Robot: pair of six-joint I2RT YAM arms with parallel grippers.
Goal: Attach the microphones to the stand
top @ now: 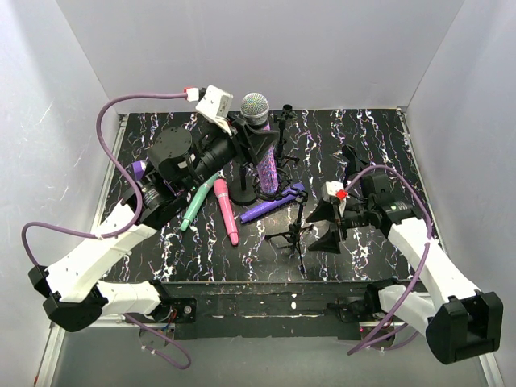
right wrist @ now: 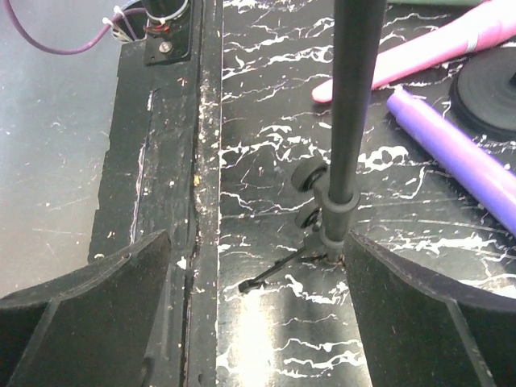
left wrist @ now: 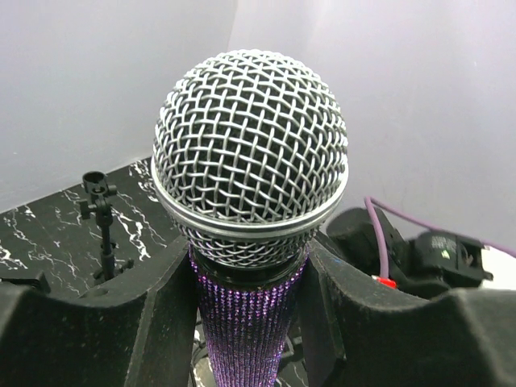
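My left gripper (top: 256,145) is shut on the glittery purple microphone (top: 268,173), just below its silver-grey mesh head (left wrist: 250,161), and holds it upright at the back middle. Both pads press its glittery body (left wrist: 246,322). A round black stand base (top: 244,196) lies beside its lower end. The mint green microphone (top: 197,203), the pink microphone (top: 226,211) and the plain purple microphone (top: 270,204) lie flat on the table. My right gripper (top: 322,227) is open beside a black tripod stand (top: 297,230). The stand's pole (right wrist: 351,121) is close to the right finger.
A second small black stand (top: 284,129) is upright at the back, also seen in the left wrist view (left wrist: 101,218). A purple object (top: 139,169) is partly hidden behind my left arm. The table's black front rail (right wrist: 173,201) is on the left in the right wrist view.
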